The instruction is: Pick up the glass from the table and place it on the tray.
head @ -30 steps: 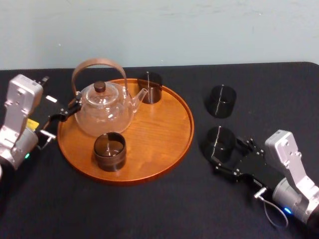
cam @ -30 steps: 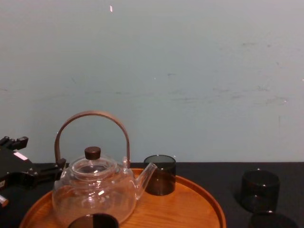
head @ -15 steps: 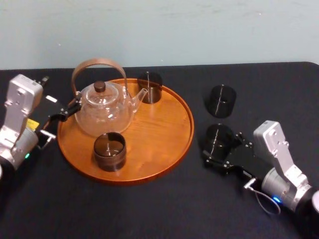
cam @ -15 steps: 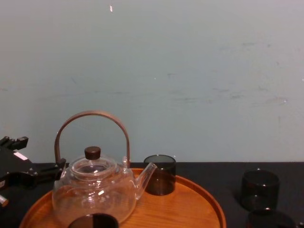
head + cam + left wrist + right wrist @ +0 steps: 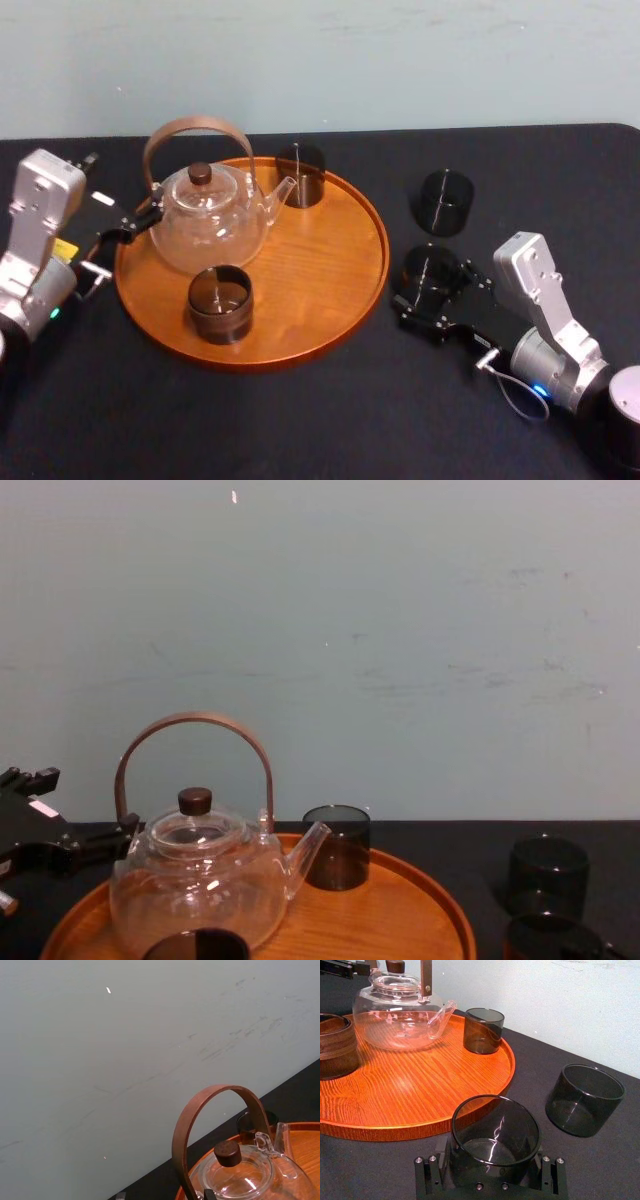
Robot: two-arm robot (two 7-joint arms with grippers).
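My right gripper (image 5: 430, 287) is open around a smoky dark glass (image 5: 428, 270), just right of the round orange-brown tray (image 5: 330, 330). In the right wrist view the glass (image 5: 495, 1132) stands upright between the jaws, its rim facing up. From the chest camera the glass (image 5: 540, 938) shows at the bottom right, beside the tray (image 5: 440, 900). My left gripper (image 5: 115, 248) is parked open at the tray's left edge, beside the teapot.
The tray carries a clear glass teapot (image 5: 210, 225) with a wooden handle, a smoky glass (image 5: 301, 176) at the back and a brown-banded cup (image 5: 220, 304) in front. Another smoky glass (image 5: 443, 202) stands on the black table behind my right gripper.
My right gripper has moved left toward the tray with the glass in it, and the glass sits no higher. The left arm has not moved.
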